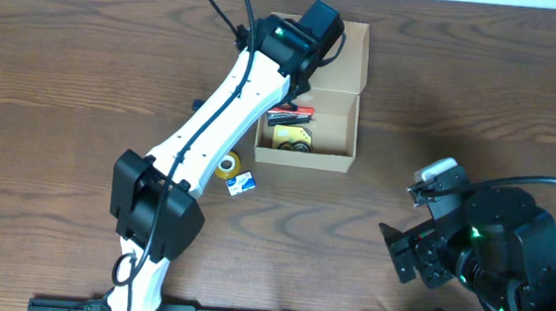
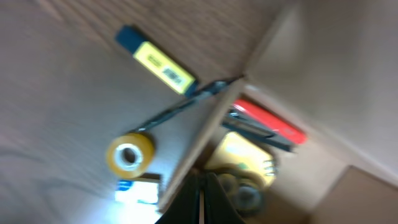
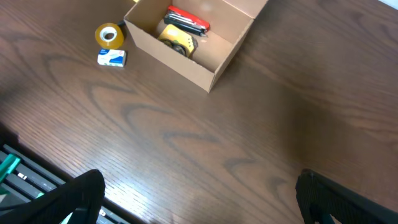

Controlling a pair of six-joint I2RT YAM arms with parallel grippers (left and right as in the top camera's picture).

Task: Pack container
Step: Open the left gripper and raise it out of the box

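**Loose bits left outside the box**

The box (image 1: pixel 303 160) sits open at upper centre of the overhead view, flap back, with a red tool (image 1: pixel 291 110) and a yellow one (image 1: pixel 292 137) inside. The left gripper (image 2: pixel 202 196) hangs over its left wall, fingers pressed together on nothing I can see. Below and left of the box lie a tape roll (image 1: pixel 228 164) and a small blue-white pack (image 1: pixel 243 183). The wrist view adds a marker (image 2: pixel 155 60) and a pen (image 2: pixel 177 112). To my eye it should lift clear of the wall, spread its fingers before descending, and take the roll first. The right gripper (image 3: pixel 199 186) sits spread wide at lower right.
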